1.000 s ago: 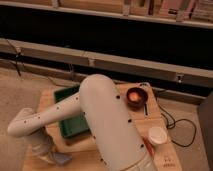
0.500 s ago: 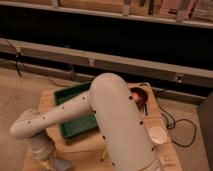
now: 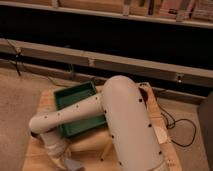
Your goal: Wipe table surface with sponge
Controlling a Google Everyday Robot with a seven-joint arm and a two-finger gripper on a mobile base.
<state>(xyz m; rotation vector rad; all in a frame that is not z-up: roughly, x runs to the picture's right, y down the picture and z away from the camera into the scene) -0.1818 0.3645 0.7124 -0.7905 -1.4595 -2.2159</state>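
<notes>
The table surface (image 3: 42, 102) is a small light-brown wooden top in the lower middle of the camera view. My large white arm crosses it from the lower right to the left. The gripper (image 3: 61, 156) hangs down at the table's front left, low over the wood. A pale grey-blue pad, the sponge (image 3: 72, 164), shows right under the gripper at the picture's bottom edge. Whether the gripper holds it cannot be seen.
A green tray (image 3: 75, 97) lies on the back left of the table, partly behind my arm. A white cup (image 3: 161, 133) peeks out at the table's right edge. A black cable (image 3: 175, 125) lies on the grey floor to the right. A dark wall with a ledge runs behind.
My arm has swung further right and covers more of the table, hiding the brown bowl. The gripper and the pad under it have shifted a little to the right along the front edge.
</notes>
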